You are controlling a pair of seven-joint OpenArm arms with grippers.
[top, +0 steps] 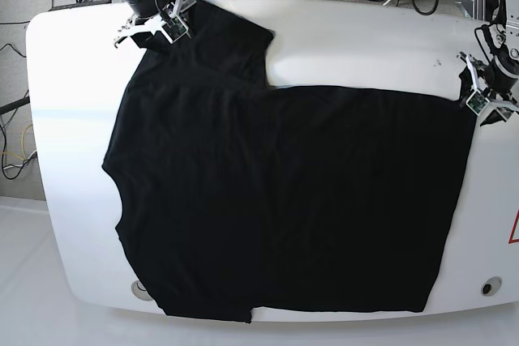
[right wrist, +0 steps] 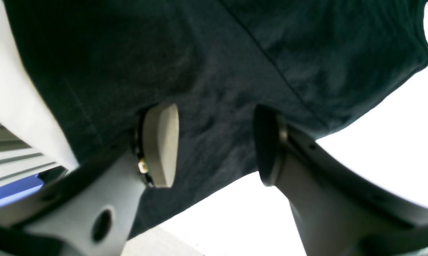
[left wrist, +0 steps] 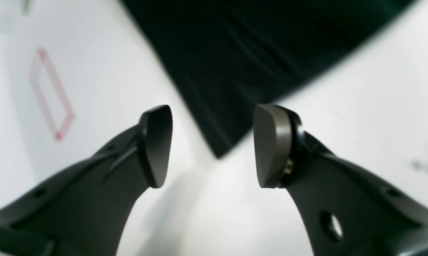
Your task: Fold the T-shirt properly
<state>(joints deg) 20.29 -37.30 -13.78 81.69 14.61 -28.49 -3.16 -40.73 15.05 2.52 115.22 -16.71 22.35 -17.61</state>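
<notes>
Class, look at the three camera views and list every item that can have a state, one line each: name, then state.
Large plain black short-sleeved T-shirt: spread flat on the white table, not yet folded, one sleeve out towards the far edge.
Left hand: open, empty, just off a corner of the shirt.
Right hand: open, over the shirt fabric near its edge, gripping nothing.

The left wrist view is blurred throughout. T-shirt (top: 284, 200) hem is just above the base view's bottom edge.
</notes>
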